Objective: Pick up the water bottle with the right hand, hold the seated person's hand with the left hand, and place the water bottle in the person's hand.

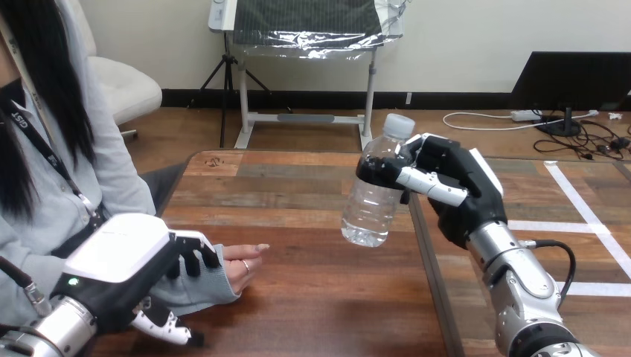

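Holding the water bottle [374, 186] up in the air, the right hand [457, 190] has its fingers wrapped round the upper half, just under the white cap [399, 124]. Bottle's clear and tilted, cap pointing up and a bit right, base hanging lower left over the desk [312, 297], not touching the wood. Over on the other side, the left hand [123, 260] sits on the person's wrist [212, 286], the bit covered by the grey sleeve, fingers curled over the top and thumb tucked underneath, but it's not clamped on there yet. The person's hand [247, 269] lies low at the desk, fingers pointing right. Bottle and that hand are well apart, bottle up and to the right of it
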Motion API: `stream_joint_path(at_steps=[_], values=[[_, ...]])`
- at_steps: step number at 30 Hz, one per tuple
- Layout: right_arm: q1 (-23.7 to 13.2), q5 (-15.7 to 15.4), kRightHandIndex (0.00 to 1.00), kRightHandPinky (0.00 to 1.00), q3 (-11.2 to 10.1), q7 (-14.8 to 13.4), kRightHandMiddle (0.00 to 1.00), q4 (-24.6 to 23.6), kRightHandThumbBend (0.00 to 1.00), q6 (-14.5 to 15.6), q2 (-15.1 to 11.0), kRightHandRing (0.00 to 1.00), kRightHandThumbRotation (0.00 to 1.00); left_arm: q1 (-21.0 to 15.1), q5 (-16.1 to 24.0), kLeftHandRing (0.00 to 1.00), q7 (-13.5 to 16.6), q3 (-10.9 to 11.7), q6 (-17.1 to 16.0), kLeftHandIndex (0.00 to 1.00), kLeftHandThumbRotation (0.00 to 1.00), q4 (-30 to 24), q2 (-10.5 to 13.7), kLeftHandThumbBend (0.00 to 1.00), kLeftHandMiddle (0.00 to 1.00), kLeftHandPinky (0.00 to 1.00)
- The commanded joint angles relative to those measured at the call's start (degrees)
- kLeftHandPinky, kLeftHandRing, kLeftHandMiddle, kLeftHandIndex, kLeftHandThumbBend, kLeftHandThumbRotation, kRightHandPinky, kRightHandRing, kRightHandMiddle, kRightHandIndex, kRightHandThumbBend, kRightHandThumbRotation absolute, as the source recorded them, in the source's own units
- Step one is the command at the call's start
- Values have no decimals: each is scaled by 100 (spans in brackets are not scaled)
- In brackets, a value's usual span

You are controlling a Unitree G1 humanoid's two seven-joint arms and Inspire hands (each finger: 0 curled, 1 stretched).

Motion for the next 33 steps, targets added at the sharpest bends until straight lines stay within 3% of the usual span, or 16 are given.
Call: stream_joint_path(at_steps=[1, 7, 14, 20, 33], values=[[-698, 81, 33, 14, -57, 51, 28, -89, 63, -56, 5, 18, 0, -351, -238, 54, -104, -79, -37, 63, 19, -62, 147, 100, 58, 51], [-693, 159, 33, 15, -107, 261, 28, -91, 64, -30, 7, 18, 0, -362, -265, 52, -47, -146, -204, 61, 18, -7, 162, 100, 57, 49], [-642, 166, 34, 15, -106, 397, 29, -119, 66, -97, -19, 19, 0, -321, -284, 51, -156, -221, -131, 60, 17, -79, 150, 100, 56, 48], [-608, 200, 35, 15, -128, 531, 30, -145, 67, -118, -43, 19, 0, -255, -238, 56, -195, -233, -17, 64, 18, -209, 133, 100, 61, 51], [-489, 264, 33, 14, -141, 709, 28, -245, 62, -197, -90, 17, 0, -173, 197, 74, 408, -213, -27, 79, 27, -264, 112, 100, 77, 67]])
